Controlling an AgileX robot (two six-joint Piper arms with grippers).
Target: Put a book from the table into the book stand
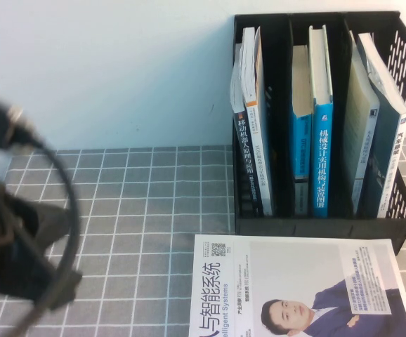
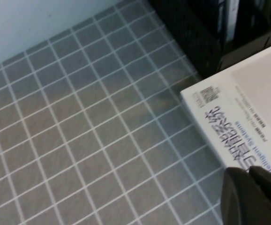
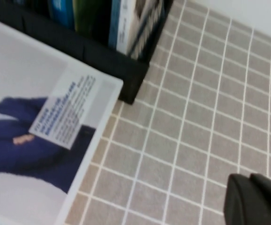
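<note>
The book [image 1: 322, 140], thick with a blue spine and white characters, stands upright in the middle compartment of the black book stand [image 1: 394, 42]. No gripper touches it. My left gripper [image 2: 249, 171] is shut and empty, hovering to the left of a white magazine [image 2: 248, 103] on the grey gridded table [image 2: 79, 131]. In the high view the left arm shows only as a dark blur [image 1: 13, 232] at the left edge. My right gripper [image 3: 250, 177] is shut with nothing in it, above bare table [image 3: 196, 117] right of the stand [image 3: 126, 70].
The white magazine [image 1: 287, 281] with a suited man lies flat just in front of the stand. A plainer blue book [image 1: 300, 133] shares the middle compartment. Other books fill the left [image 1: 249, 126] and right [image 1: 378, 133] compartments. A white wall rises behind.
</note>
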